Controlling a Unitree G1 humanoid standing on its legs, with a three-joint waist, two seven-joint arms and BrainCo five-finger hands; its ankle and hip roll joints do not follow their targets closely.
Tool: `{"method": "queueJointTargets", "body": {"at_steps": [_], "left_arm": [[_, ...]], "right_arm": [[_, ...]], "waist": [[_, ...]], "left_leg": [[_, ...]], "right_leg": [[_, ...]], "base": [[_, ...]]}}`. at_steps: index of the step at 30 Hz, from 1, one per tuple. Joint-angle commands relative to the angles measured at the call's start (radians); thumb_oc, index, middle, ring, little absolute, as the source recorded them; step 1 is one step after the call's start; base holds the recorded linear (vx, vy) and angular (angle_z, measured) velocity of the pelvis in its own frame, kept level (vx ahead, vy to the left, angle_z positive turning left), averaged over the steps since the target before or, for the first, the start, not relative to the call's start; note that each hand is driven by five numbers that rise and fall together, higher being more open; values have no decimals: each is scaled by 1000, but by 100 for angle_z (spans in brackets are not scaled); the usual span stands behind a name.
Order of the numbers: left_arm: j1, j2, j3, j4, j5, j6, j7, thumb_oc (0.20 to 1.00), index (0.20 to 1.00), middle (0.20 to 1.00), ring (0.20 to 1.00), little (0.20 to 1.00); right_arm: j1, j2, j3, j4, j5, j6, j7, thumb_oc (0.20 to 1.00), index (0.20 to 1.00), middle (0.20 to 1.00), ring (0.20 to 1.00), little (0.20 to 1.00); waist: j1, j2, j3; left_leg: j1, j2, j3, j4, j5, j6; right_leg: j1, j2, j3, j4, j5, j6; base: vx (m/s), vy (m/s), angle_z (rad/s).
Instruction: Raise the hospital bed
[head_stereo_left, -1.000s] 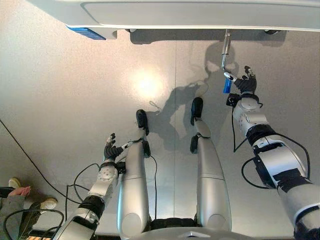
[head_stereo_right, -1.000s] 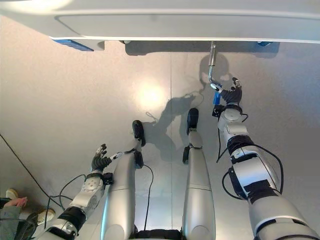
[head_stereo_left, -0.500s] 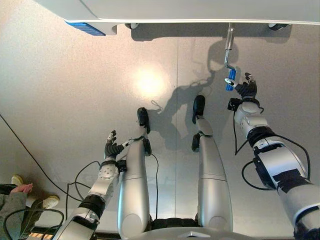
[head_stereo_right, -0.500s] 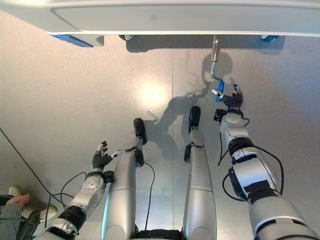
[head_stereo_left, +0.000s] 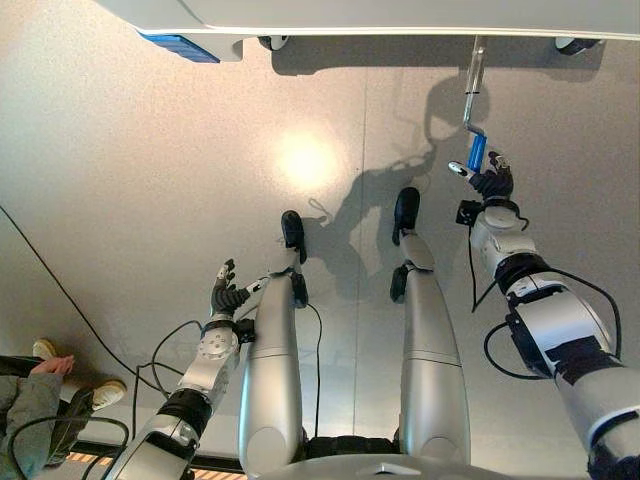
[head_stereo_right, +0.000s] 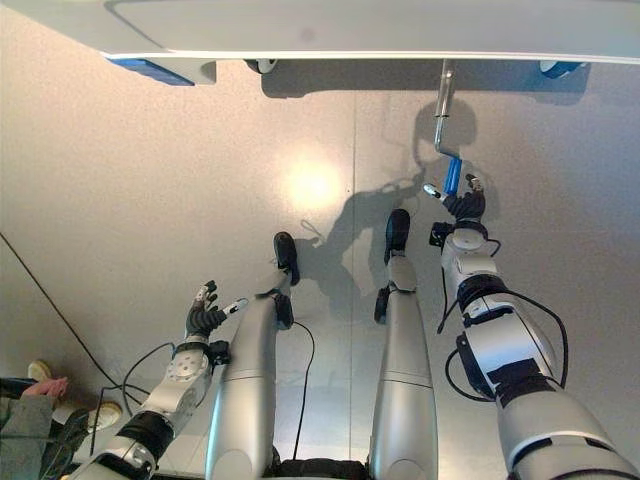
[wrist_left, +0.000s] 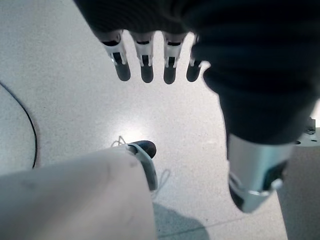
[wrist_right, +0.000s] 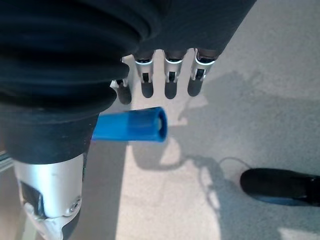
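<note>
1. The bed (head_stereo_left: 400, 15) runs along the far edge of the head views; its pale frame sits above the grey floor (head_stereo_left: 150, 180); a blue part (head_stereo_left: 180, 46) sits under the frame on the robot's left side; two small wheels (head_stereo_left: 272, 42) peek out from under the frame, one near the blue part and one far to the right.

2. A metal crank (head_stereo_left: 472, 85) hangs down from the bed frame on the robot's right side; it bends at its low end into a blue handle (head_stereo_left: 477, 150); the handle points down toward the robot.

3. The right hand (head_stereo_left: 490, 182) is up by the crank, just below the blue handle; in the right wrist view the blue handle (wrist_right: 131, 125) lies across the palm, between the thumb and the row of fingers (wrist_right: 170, 82); the fingers there look straight and not wrapped round the handle, so the hand is open; I cannot tell if the palm touches the handle.

4. The left hand (head_stereo_left: 226, 297) is low on the robot's left side, well apart from the bed and the crank; in the left wrist view its fingers (wrist_left: 146, 62) are straight and hold nothing; it is open above the bare floor.

5. A person's hand (head_stereo_left: 50, 367) and sleeve (head_stereo_left: 22, 410) show at the lower left corner of the left eye view; a shoe (head_stereo_left: 108, 391) is beside them on the floor.
</note>
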Motion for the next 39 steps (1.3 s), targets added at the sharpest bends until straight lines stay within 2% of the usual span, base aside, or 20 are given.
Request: {"method": "queueJointTargets", "body": {"at_steps": [1, 14, 24, 39], "left_arm": [[57, -1, -19, -42, -16, -19, 5, 1000, 1000, 1000, 1000, 1000], [67, 12, -16, -55, -24, -16, 1, 1000, 1000, 1000, 1000, 1000], [60, 15, -27, -66, -29, -21, -1, 1000, 1000, 1000, 1000, 1000], [79, 25, -39, -110, -24, -21, -5, 1000, 1000, 1000, 1000, 1000]], "right_arm": [[9, -73, 52, -56, -21, -7, 16, 1000, 1000, 1000, 1000, 1000], [-70, -77, 88, -113, -34, -12, 11, 1000, 1000, 1000, 1000, 1000], [-127, -88, 98, -65, -35, -2, 14, 1000, 1000, 1000, 1000, 1000], [-109, -84, 85, -57, -21, -1, 16, 1000, 1000, 1000, 1000, 1000]], "waist": [[-11, 95, -26], [-8, 92, -26], [6, 109, -26], [16, 131, -26]], "left_leg": [[-40, -9, -47, 3, 28, 19], [-41, -9, -48, -2, 32, 17], [-46, -12, -52, -5, 30, 19], [-89, -20, -64, 29, 16, 22]], "right_leg": [[-7, -10, 8, 125, -109, 72], [-9, -11, 6, 129, -111, 72], [-17, -13, 5, 139, -120, 73], [-60, -17, 1, 182, -137, 72]], "base": [[0, 0, 0], [0, 0, 0], [0, 0, 0], [6, -4, 3]]}}
